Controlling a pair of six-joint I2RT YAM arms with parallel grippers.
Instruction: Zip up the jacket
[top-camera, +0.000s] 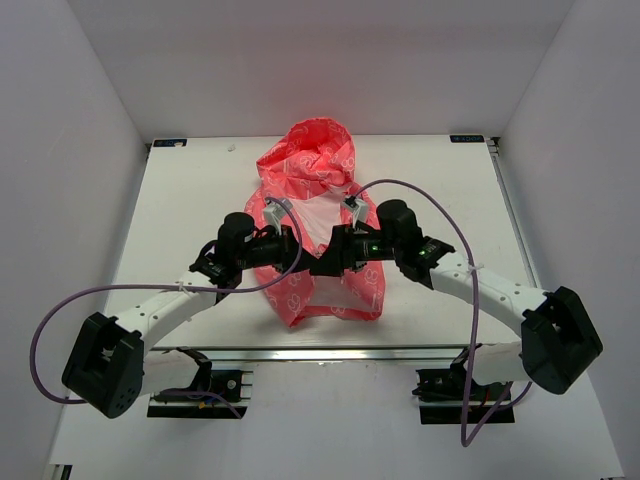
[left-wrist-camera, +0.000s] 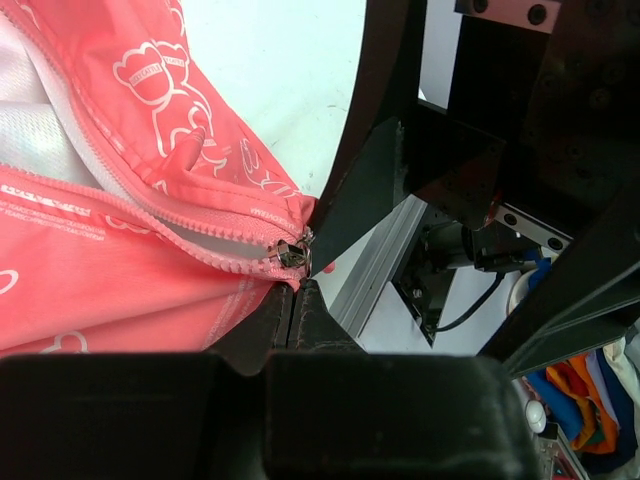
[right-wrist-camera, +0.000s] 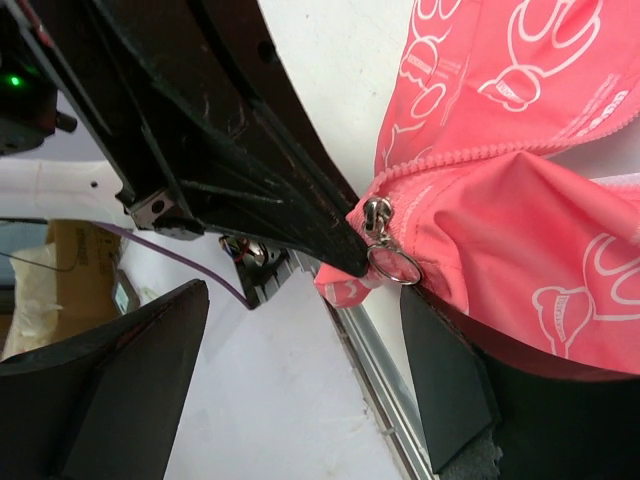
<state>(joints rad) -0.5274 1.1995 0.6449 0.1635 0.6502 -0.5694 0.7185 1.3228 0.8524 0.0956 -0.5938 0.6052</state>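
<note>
The coral-pink jacket lies on the white table, hood at the far end and hem near the front edge. Its front is open, with white lining showing. My left gripper is shut on the jacket's hem at the bottom of the zipper. The metal zipper slider sits just beyond its tips. In the right wrist view the slider with its ring pull hangs at the hem corner. My right gripper is wide open, close beside the slider and holding nothing. It faces the left gripper in the top view.
The table's front edge has an aluminium rail, which also shows in the left wrist view and the right wrist view. White walls close in three sides. Purple cables loop over both arms.
</note>
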